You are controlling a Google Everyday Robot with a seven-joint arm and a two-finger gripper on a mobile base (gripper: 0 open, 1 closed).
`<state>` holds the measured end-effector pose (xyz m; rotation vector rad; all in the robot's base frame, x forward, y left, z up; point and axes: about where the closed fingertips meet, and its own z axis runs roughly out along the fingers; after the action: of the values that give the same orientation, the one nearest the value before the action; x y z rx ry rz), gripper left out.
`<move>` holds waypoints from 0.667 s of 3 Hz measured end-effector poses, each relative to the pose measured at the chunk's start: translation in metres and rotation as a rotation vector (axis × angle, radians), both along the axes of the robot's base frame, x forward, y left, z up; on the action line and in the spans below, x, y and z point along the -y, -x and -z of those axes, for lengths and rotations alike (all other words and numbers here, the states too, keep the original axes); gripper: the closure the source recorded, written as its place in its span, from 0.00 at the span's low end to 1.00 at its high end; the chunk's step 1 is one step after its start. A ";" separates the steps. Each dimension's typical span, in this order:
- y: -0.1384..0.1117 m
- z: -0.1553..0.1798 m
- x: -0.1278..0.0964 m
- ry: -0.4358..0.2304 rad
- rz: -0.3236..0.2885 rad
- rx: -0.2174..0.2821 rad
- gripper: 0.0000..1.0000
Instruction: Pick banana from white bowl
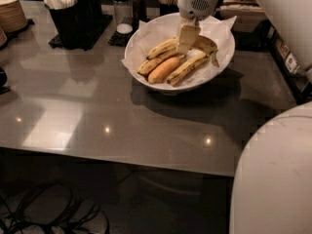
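Note:
The white bowl (146, 80), lined with crinkled white paper, stands on the grey table (97, 111) at the back, right of centre. Several bananas lie in it: a yellow one (186, 68), an orange-tinted one (163, 70), and a long one (157, 48) at the front right. A curved banana (207, 44) runs to the right from under the gripper. My gripper (187, 37) hangs from the pale arm directly over the back bananas and reaches down to them. It hides the spot where it meets the fruit.
A black caddy with white utensils (73, 13) and shaker bottles (122, 6) stand left of the bowl. Stacked tan bowls (10, 13) sit far left. A box (246, 13) lies behind the bowl. My white body (275, 179) fills the lower right. Cables (44, 213) lie under the table.

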<state>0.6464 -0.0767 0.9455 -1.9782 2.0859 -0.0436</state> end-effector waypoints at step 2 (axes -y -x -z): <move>0.023 0.011 -0.006 -0.033 -0.075 -0.024 1.00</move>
<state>0.6232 -0.0704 0.9343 -2.0453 2.0114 0.0297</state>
